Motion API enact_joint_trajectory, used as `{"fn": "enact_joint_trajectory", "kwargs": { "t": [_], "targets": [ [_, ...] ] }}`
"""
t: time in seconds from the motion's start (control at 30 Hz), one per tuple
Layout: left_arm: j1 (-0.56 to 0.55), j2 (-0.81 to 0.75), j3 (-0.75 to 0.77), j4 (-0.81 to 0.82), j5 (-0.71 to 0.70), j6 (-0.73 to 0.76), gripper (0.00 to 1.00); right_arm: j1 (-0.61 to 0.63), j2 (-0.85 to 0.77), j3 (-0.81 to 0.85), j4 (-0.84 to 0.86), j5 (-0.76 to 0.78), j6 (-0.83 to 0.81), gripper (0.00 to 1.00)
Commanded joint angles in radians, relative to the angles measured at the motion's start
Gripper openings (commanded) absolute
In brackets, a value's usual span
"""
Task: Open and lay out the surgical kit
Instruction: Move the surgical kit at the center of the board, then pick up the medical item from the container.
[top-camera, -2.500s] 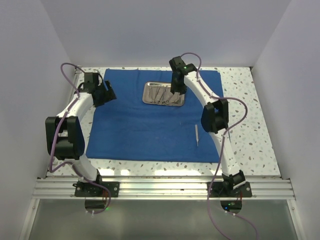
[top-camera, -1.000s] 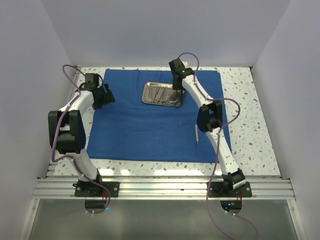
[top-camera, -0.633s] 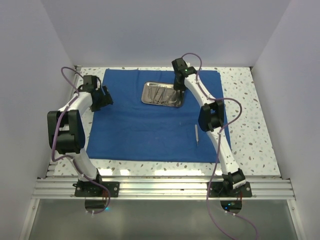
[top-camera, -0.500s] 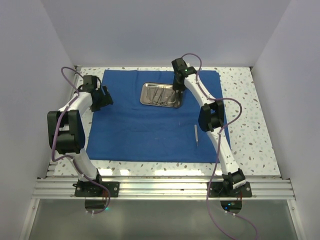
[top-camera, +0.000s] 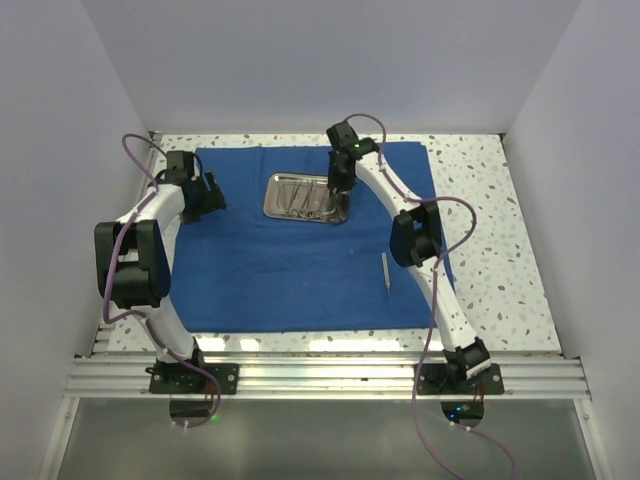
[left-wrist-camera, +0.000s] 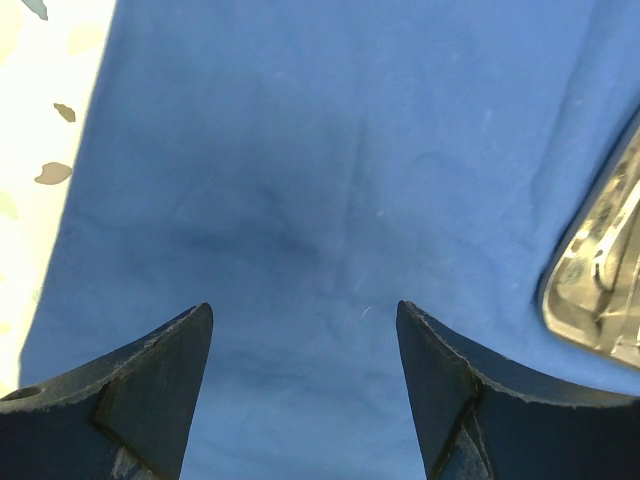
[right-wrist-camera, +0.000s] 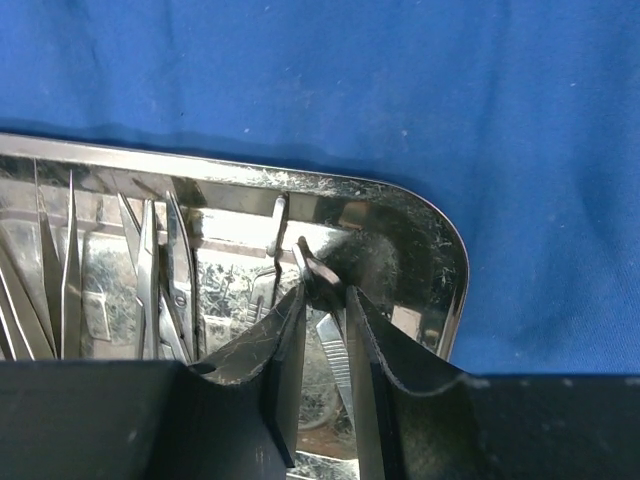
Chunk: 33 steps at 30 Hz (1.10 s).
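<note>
- The steel tray (top-camera: 268, 197) now sits further left on the royal-blue cloth (top-camera: 290, 280) than it did half a second ago, and is still in the far half of the wrap.
- The right gripper (top-camera: 340, 178) has travelled left with the tray and hangs over its right end.
- From the wrist, the right gripper (right-wrist-camera: 325, 292) is drawn nearly together, pinching a slim instrument (right-wrist-camera: 336, 365) at the rounded corner of the tray (right-wrist-camera: 445, 260).
- More silver instruments (right-wrist-camera: 160, 260) lie side by side across the tray floor, to the left of the pinch.
- The cloth itself has slid left on the speckled surface (top-camera: 480, 230). Its far right corner lies further from the right edge than before.
- A lone instrument (top-camera: 385, 272) rests flat on the cloth near its right border, beside the right arm. It has shifted left with the fabric.
- The left gripper (top-camera: 203, 195) is still over the cloth's left margin, a little lower than in the earliest view.
- In its own camera, the left gripper (left-wrist-camera: 305, 310) is spread wide above bare blue cloth (left-wrist-camera: 330, 180), with the tray's edge (left-wrist-camera: 590, 290) showing at right.
</note>
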Motion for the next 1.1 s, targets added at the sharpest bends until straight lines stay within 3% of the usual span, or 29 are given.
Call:
{"fn": "enact_joint_trajectory", "kwargs": {
  "t": [0.0,0.2,0.47,0.73,1.07],
  "targets": [
    [0.012,-0.050,-0.009,0.037,0.008,0.016,0.78,0.066,0.079,-0.036,-0.188,-0.095,-0.028,0.26],
    [0.012,-0.062,-0.026,0.043,0.006,0.015,0.78,0.100,0.067,-0.042,-0.296,-0.004,-0.138,0.32],
    [0.012,-0.047,-0.012,0.038,0.023,0.007,0.78,0.132,-0.020,-0.115,-0.351,0.027,-0.134,0.45],
    [0.012,-0.054,-0.020,0.050,0.048,-0.005,0.77,0.138,-0.167,-0.400,-0.293,0.090,-0.132,0.45],
    [0.011,-0.093,-0.061,0.061,0.066,-0.013,0.77,0.155,-0.065,-0.329,-0.233,0.112,-0.098,0.42]
  ]
}}
